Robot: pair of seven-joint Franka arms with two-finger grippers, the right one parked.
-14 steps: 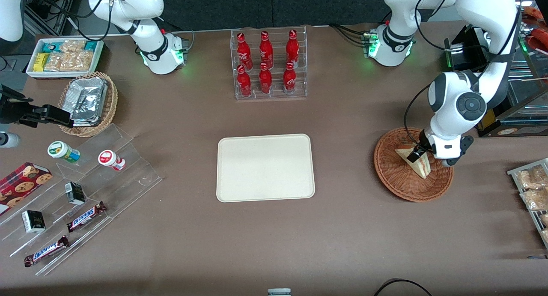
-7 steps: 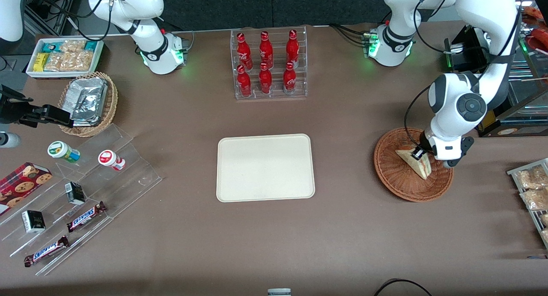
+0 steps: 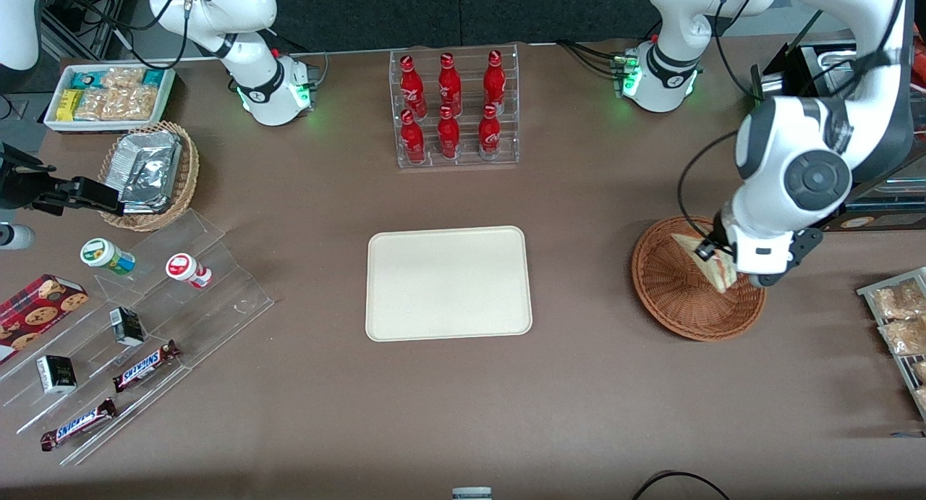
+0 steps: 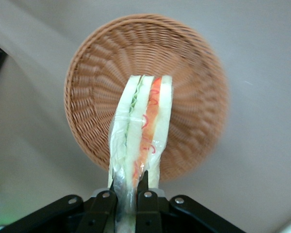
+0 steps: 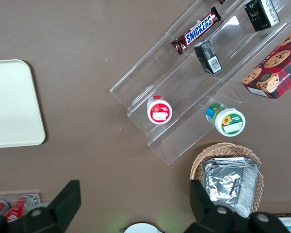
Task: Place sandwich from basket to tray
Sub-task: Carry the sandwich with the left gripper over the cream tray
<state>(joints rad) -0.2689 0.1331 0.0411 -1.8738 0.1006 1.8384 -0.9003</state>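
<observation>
A: One sandwich (image 4: 141,131) was all the claw (image 4: 130,187) had; its two fingers (image 4: 146,185) were pinched tight on the wedge's wrapped end.

B: And where was the sandwich relative to the basket (image 3: 680,297)?

A: Above it, lifted off the weave. In the wrist view it hung clear over the basket's bowl, the red and green layers showing along its cut edge.

B: Was the claw above the basket too?

A: Yes, over the part of the basket's rim farther from the front camera.

B: And the tray (image 3: 448,283)?

A: Well apart from the basket on the brown tabletop (image 3: 579,384), toward the parked arm's end. A clear rack of red bottles (image 3: 453,109) stood farther from the front camera than the basket.
</observation>
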